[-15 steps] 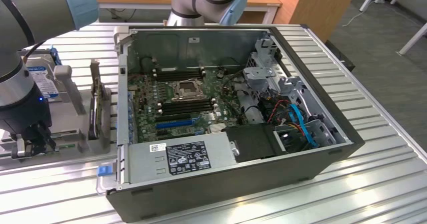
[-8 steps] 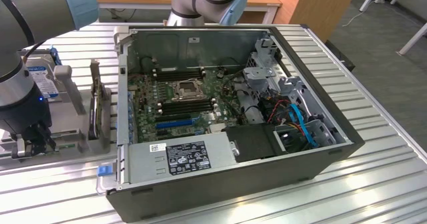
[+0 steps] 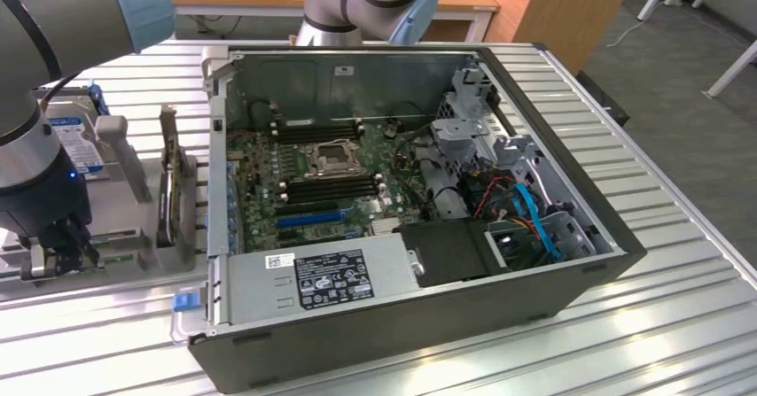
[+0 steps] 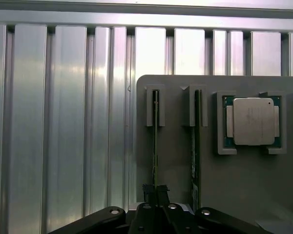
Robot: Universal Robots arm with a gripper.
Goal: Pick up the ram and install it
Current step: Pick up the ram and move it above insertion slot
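Observation:
The ram (image 4: 155,146) is a thin green stick standing on edge in a slot of the grey holder (image 4: 176,165). A second green stick (image 4: 195,146) stands in the neighbouring slot. My gripper (image 4: 155,192) is down at one end of the first stick, its black fingers pressed together on the stick's thin edge. In the exterior view the gripper (image 3: 59,256) sits low over the holder (image 3: 136,236) at the exterior view's left, beside the open computer case (image 3: 414,352). The black memory slots (image 3: 331,188) lie on the motherboard inside the case.
A square silver processor (image 4: 253,122) rests in a pocket of the holder beside the sticks. A hard drive with a blue-and-white label (image 3: 74,143) stands behind the arm. The case's power supply (image 3: 331,276) and drive cage (image 3: 473,130) rise inside the case on the ribbed metal table (image 3: 662,325).

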